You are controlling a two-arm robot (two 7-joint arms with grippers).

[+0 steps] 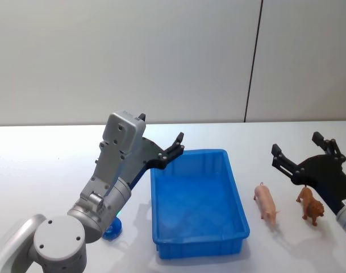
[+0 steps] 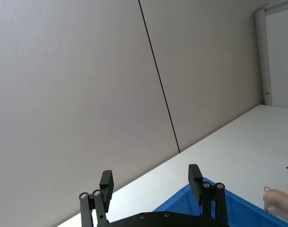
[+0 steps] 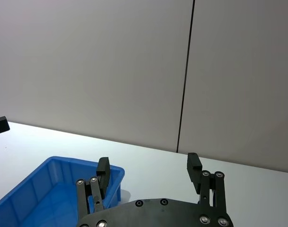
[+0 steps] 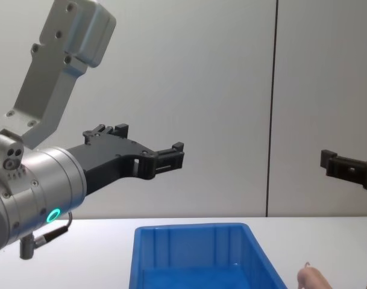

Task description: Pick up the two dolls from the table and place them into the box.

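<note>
0/2 placed: pale pink pig doll (image 1: 266, 202) and brown lion doll (image 1: 311, 206) sit on the white tabletop (image 1: 48, 159) toward its right edge. The bright blue plastic box (image 1: 201, 247) is empty. My right end effector (image 1: 296, 143) is above the dolls, my left end effector (image 2: 151, 176) by the box; both are wide open and hold nothing.

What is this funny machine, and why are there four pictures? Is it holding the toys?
It is a robot with two arms, and each arm ends in a pincer for grabbing. One picture comes from a camera on its head, one from its chest, and one from each wrist. The left pincer is open, up in the air by the blue box. The right pincer is open too, up near the toys. On the white table, right of the box, are a pink pig and a brown lion. Nothing is held yet.
</note>
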